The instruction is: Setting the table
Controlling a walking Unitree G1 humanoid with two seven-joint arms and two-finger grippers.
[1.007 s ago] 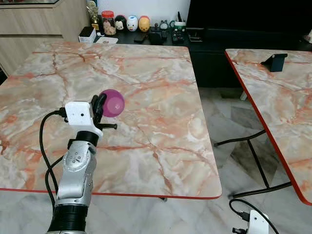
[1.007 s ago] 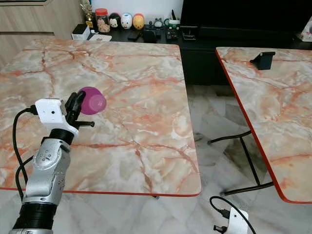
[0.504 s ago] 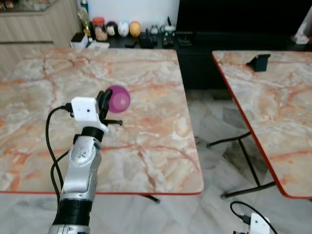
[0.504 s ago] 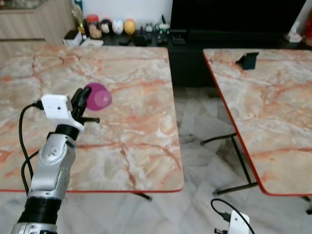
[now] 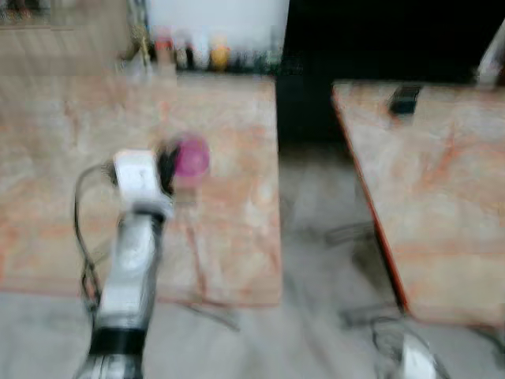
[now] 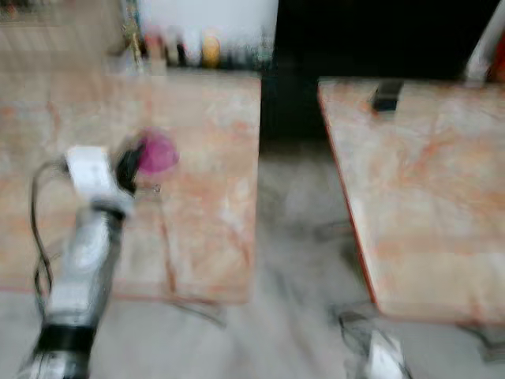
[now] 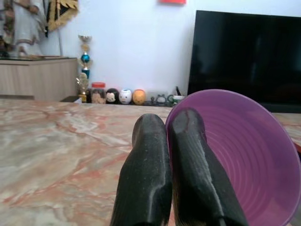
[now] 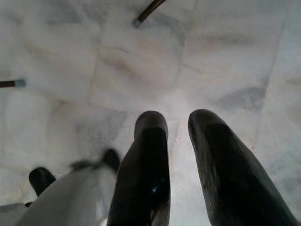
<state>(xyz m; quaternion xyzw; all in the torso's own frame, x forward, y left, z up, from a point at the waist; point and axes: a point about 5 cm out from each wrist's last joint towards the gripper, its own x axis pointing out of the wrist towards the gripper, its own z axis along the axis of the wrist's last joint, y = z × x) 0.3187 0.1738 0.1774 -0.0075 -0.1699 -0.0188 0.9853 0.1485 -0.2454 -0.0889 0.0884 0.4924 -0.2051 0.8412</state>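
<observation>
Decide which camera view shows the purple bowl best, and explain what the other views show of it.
The left wrist view: the purple bowl is sharp and close, its ribbed inside visible, its rim pinched by the left gripper. Both eye views are motion-blurred, showing it as a pink-purple smudge above the marble table.

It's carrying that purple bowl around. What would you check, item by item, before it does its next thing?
1. Grip on the purple bowl: ok; the left tool has its fingers pinched over the rim.
2. Bowl empty: ok; the left wrist view shows a bare inside.
3. Steady sight: not ok; both eye views are blurred.
4. Landing spot on the marble table: ok; bare surface ahead of the bowl.
5. Right tool: ok; open, hanging over the floor.
6. Bowl's height above the table: cannot tell.
</observation>
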